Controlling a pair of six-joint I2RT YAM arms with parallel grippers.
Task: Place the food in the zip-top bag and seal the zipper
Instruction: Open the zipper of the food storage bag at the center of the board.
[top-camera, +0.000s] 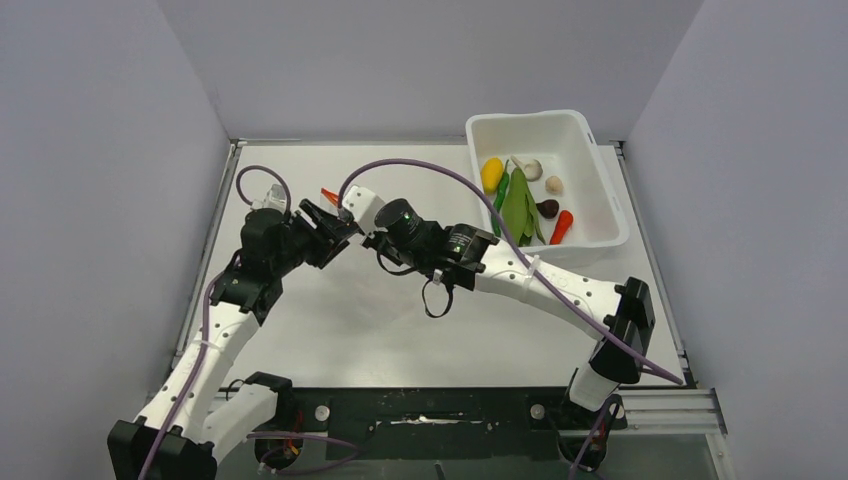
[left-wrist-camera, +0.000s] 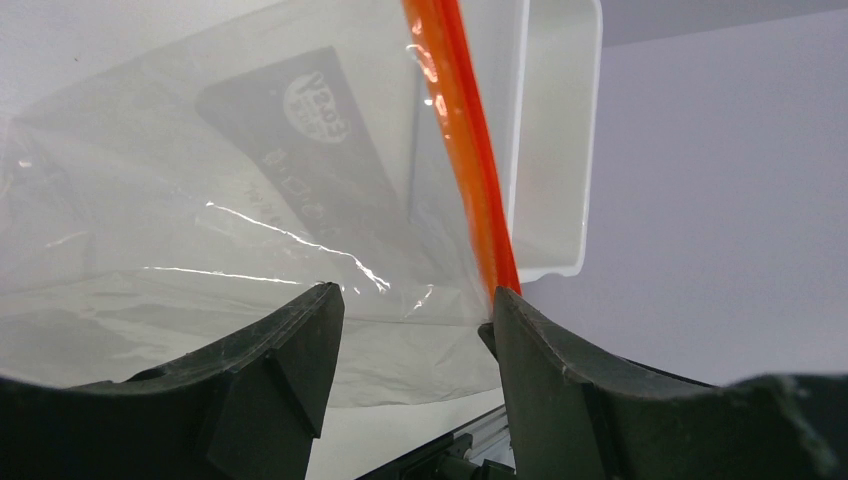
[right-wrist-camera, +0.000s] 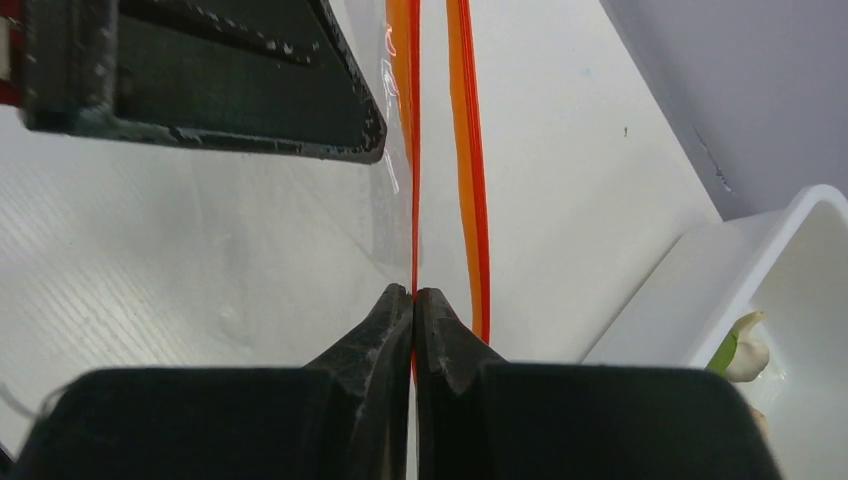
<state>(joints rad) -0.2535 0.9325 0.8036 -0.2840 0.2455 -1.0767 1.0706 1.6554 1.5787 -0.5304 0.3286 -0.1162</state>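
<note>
The clear zip-top bag (left-wrist-camera: 230, 180) hangs between my two grippers above the table's left middle. My right gripper (right-wrist-camera: 413, 292) is shut on one lip of the red-orange zipper (right-wrist-camera: 414, 150). The other lip (right-wrist-camera: 470, 170) stands apart to its right, so the mouth is open. My left gripper (left-wrist-camera: 415, 295) is open with the bag's film in the gap, and its right fingertip (left-wrist-camera: 515, 320) touches the zipper (left-wrist-camera: 465, 140). In the top view the grippers meet, left (top-camera: 333, 224) and right (top-camera: 347, 212). The food lies in the white tub: yellow lump (top-camera: 491, 173), green leaf (top-camera: 519, 210), orange-red cone (top-camera: 562, 227), maroon piece (top-camera: 547, 208).
The white rigid tub (top-camera: 600, 165) stands at the back right and also holds a thin green pepper (top-camera: 501, 190) and beige pieces (top-camera: 554, 185). It also shows in the right wrist view (right-wrist-camera: 770, 250). Grey walls close the table on three sides.
</note>
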